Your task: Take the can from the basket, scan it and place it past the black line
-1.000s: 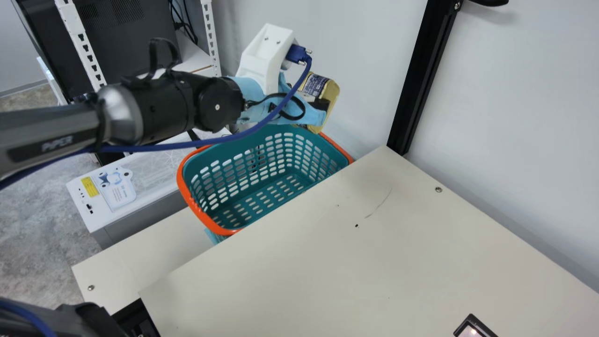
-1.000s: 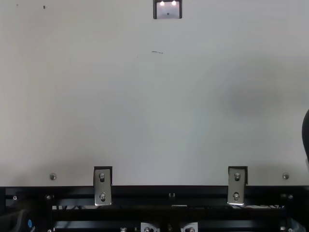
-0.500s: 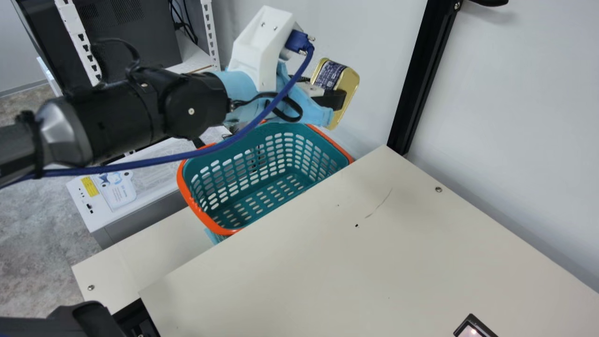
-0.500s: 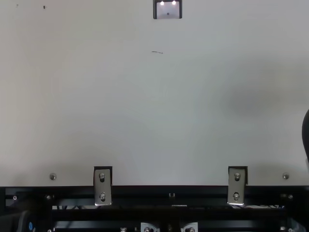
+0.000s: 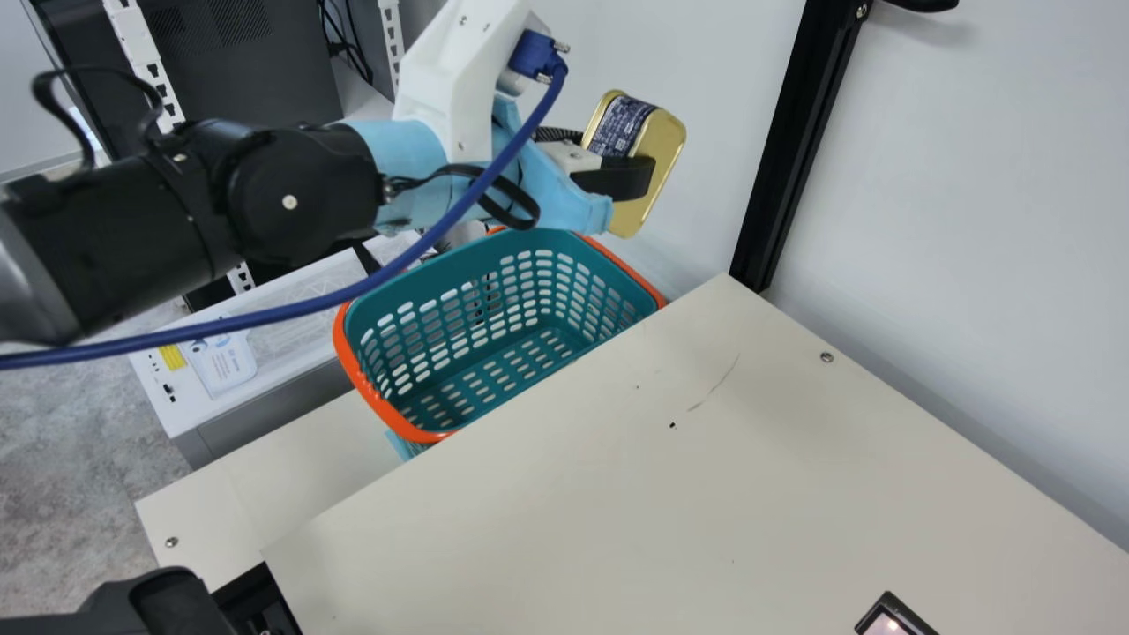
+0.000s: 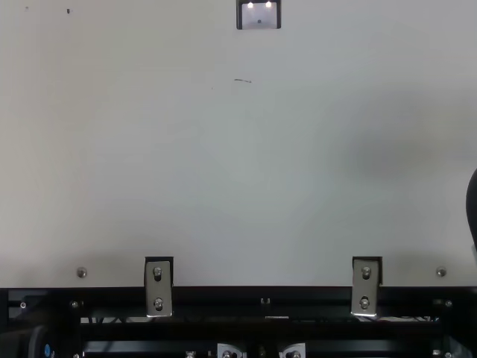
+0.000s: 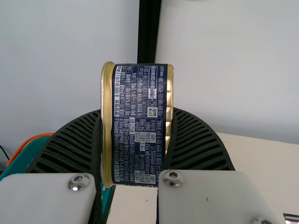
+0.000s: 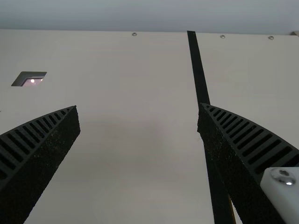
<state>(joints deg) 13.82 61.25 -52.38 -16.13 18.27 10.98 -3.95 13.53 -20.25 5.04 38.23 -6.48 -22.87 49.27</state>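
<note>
Above the basket (image 5: 494, 335), my left gripper (image 5: 631, 181) holds the gold can (image 5: 657, 159) in the main view, tilted and clear of the rim. In the left wrist view the can (image 7: 138, 126), with its dark blue printed label, is pinched between both ribbed fingers of my left gripper (image 7: 135, 140). My right gripper (image 8: 138, 119) stands open in the right wrist view with nothing between its fingers, over the table. The black line (image 8: 201, 79) runs by its one finger. The scanner (image 6: 258, 15) is set in the table at the top view's upper edge.
The cream table (image 5: 706, 494) stretches beside the basket, with a wall and a black upright post (image 5: 794, 141) behind it. A white box (image 5: 256, 344) stands left of the basket. A blue cable hangs along my left arm.
My left arm has drawn back toward the main view's left, while its gripper and the held can have risen away from the basket rim, the can shifting right and up.
</note>
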